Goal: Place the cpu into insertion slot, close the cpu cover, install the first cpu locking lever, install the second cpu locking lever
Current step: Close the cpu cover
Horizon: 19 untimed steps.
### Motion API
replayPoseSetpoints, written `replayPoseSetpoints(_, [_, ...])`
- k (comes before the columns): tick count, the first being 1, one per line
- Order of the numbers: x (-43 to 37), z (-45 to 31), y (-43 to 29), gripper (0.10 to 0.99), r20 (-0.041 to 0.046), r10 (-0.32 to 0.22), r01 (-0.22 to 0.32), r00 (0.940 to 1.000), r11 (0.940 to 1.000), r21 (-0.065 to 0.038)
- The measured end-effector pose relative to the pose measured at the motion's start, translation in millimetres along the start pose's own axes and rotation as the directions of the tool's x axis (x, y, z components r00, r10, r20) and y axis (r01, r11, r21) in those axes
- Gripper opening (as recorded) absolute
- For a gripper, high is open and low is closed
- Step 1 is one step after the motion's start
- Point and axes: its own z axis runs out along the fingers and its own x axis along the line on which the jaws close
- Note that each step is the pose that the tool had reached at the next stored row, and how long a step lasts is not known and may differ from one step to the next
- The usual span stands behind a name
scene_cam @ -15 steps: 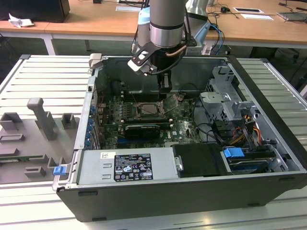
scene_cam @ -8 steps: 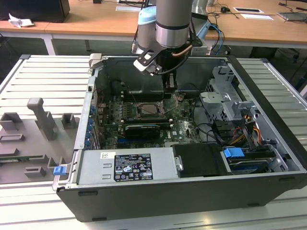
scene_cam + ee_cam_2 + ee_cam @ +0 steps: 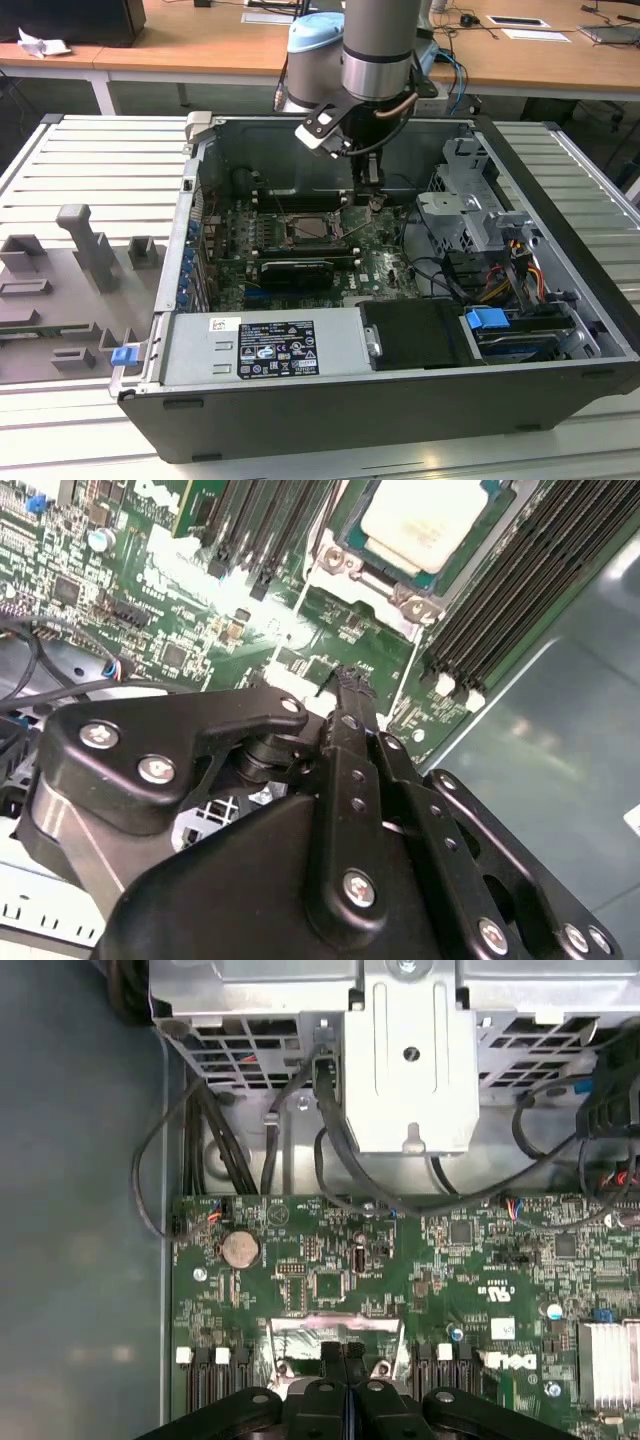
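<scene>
Cpu (image 3: 428,518) seated, cpu cover (image 3: 338,560) still open. The pincer (image 3: 347,683), pressed together, hovers by the cover's free edge. Cover-closing step, likely needing careful hooking.

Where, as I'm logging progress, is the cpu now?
In the second wrist view the cpu lies in the insertion slot on the green board, between the two banks of memory slots, just beyond the gripper.

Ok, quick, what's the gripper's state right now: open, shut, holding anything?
Gripper: shut, holding nothing; the cpu lies apart from it, not in its grasp.
</scene>
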Motion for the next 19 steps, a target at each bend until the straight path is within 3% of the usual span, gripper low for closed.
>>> replayPoseSetpoints(8, [0.3,1.8,18.8,0.106,-0.0001,-0.001,0.001,1.0000,1.0000,0.004])
replayPoseSetpoints(12, [0.7,6.4,33.3,0.106,0.0000,-0.002,0.002,1.0000,1.0000,0.005])
replayPoseSetpoints(15, [0.6,15.3,34.2,0.106,-0.0001,-0.003,0.003,1.0000,1.0000,0.007])
replayPoseSetpoints(19, [0.4,16.0,29.5,0.106,0.0001,-0.003,0.003,1.0000,1.0000,0.007])
